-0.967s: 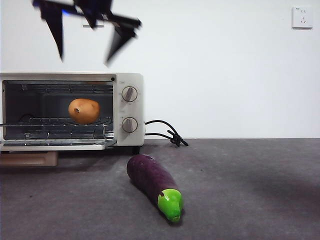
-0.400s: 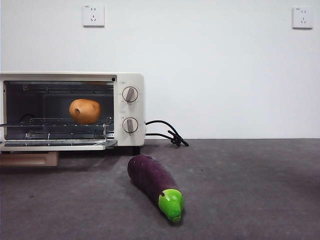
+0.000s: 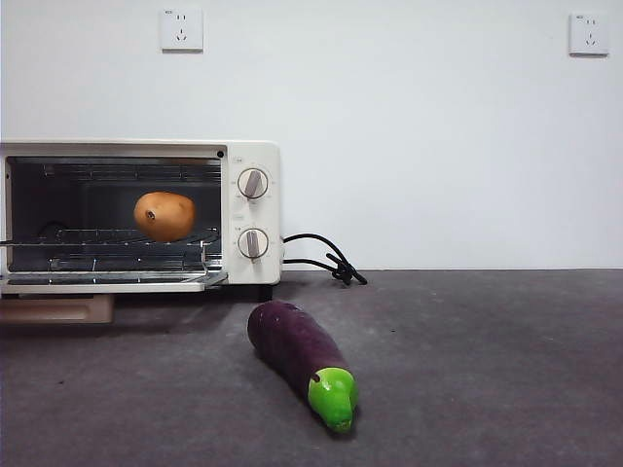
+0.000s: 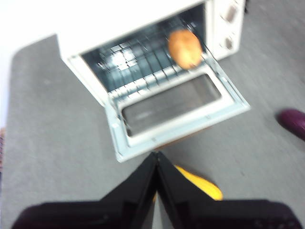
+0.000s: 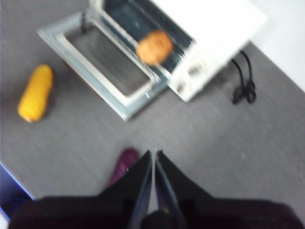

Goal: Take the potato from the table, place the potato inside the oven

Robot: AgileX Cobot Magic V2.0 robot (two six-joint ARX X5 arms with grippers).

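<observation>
Left claw (image 4: 156, 191): jaws pressed together, holding nothing, poised high above the surface (image 3: 487, 370) and looking down on the open oven (image 3: 251, 156). Right claw (image 5: 153, 191): jaws likewise pressed together and empty, raised well clear on the oven's knob side; neither claw appeared in the front view. Potato (image 3: 164, 216): one, orange-brown, dark spot at one end, resting on the wire rack (image 3: 117, 236) inside the oven cavity, toward the knob side and apart from the walls; judged so placed because the rack gives it a level seat well inside the opening. Oven door (image 4: 176, 114): folded down flat in front of the cavity, not yet shut, leaving the potato exposed. Knobs (image 3: 252, 183): two, on the cream panel beside the cavity. Cord (image 3: 326, 258): black, bundled beside the oven's knob side on the surface. Eggplant (image 3: 297, 355): purple, green tip, lying on the surface in front of the oven, apart from it. Yellow vegetable (image 5: 35, 93): lying on the surface near the open door, blurred. Judgement: placement looked complete, with both claws idle.
</observation>
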